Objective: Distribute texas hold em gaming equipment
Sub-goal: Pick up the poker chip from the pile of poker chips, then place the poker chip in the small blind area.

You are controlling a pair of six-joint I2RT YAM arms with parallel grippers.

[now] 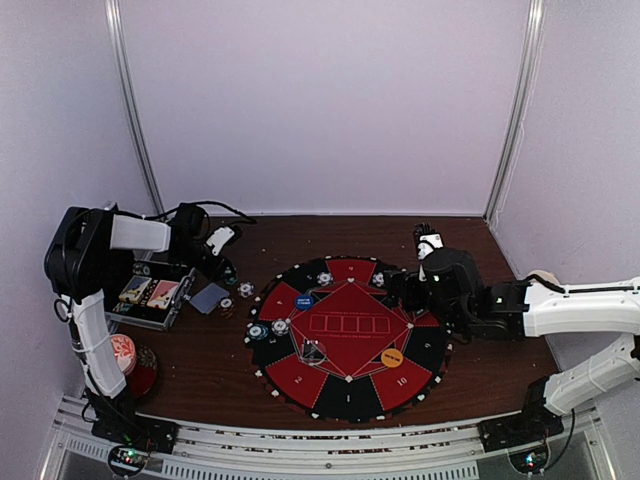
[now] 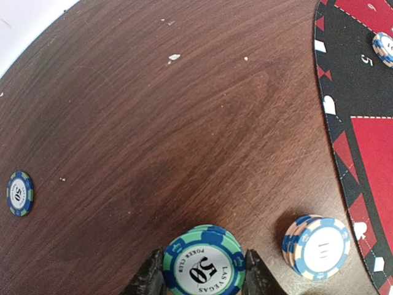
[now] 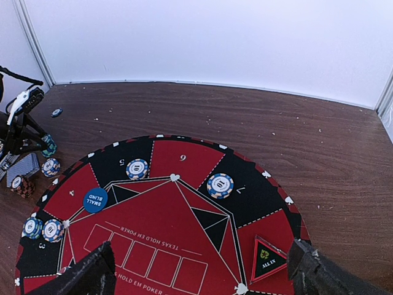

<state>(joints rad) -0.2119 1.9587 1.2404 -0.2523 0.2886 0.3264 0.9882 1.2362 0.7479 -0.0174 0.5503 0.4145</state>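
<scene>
The left gripper [image 2: 204, 279] is clamping its jaws on a green chip stack [image 2: 203, 261] beside the mat [image 2: 359, 144]; the right gripper [image 3: 202, 276] is hovering, jaws apart.

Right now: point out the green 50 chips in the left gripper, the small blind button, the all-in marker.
green 50 chips [image 2: 204, 263]: left wrist view, top chip's printed face.
small blind button [image 3: 95, 200]: right wrist view, disc centre.
all-in marker [image 3: 265, 261]: right wrist view, black centre.
</scene>
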